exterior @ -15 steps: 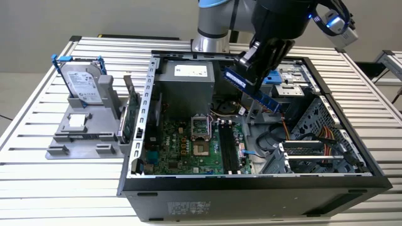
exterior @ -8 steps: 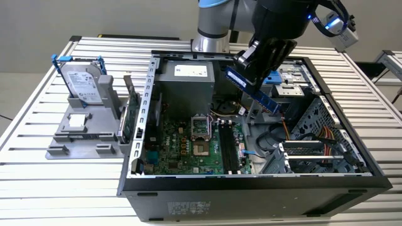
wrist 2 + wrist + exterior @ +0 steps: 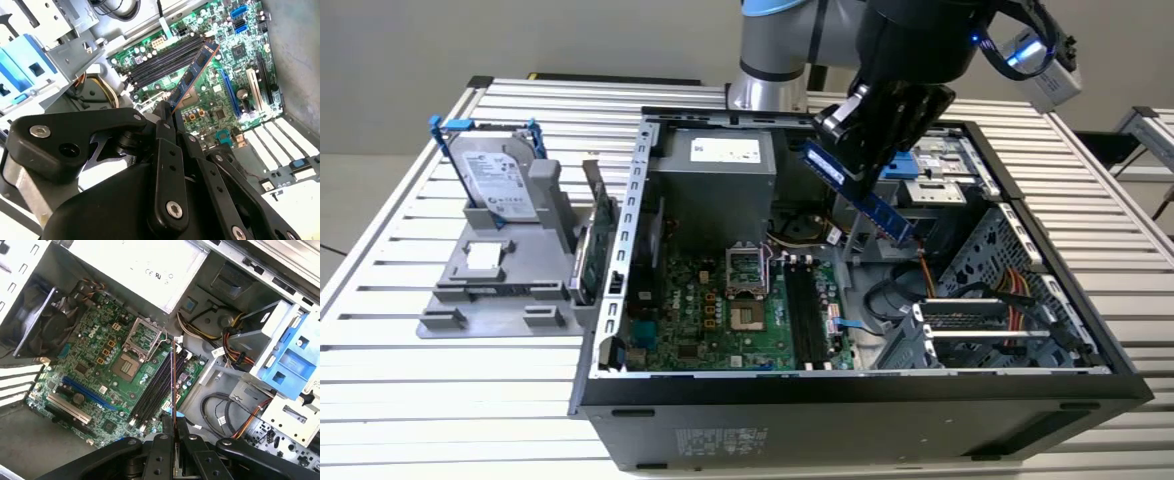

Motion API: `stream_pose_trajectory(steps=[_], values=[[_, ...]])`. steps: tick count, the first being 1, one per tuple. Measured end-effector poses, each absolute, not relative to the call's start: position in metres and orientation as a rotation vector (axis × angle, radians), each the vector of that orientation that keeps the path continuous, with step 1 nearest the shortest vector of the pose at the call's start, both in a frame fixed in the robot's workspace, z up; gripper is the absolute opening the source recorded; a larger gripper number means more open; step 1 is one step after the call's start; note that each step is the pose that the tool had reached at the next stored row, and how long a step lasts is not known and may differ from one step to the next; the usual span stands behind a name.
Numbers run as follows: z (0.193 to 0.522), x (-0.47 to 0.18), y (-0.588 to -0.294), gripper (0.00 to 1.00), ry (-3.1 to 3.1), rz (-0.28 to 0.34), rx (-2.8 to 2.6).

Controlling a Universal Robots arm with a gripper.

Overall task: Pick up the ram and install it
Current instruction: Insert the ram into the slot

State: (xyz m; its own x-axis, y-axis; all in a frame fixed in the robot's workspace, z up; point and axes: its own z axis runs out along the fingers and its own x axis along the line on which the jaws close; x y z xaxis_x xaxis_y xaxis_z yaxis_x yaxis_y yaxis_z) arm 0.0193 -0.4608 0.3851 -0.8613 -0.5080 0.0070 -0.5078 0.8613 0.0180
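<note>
Bright, even light; pale glare on the slatted table (image 3: 454, 400), soft shadows.

Exterior view high, looking down into computer case (image 3: 854, 410), both wrist views close, sharing its motherboard (image 3: 222, 92) (image 3: 87, 365)

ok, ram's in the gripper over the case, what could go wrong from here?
1. The ram hangs tilted over the memory slots. If it is lowered like this, one corner could meet a slot first and jam.
2. The gripper pinches it near the middle, so the free ends may pivot under pressure.
</note>
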Motion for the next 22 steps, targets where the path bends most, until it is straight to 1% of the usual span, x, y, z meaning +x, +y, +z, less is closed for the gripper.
stream_pose_trajectory(steps=[22], values=[[0.385,0.0207,-0.4608,0.0,-3.088,-0.026,0.519]])
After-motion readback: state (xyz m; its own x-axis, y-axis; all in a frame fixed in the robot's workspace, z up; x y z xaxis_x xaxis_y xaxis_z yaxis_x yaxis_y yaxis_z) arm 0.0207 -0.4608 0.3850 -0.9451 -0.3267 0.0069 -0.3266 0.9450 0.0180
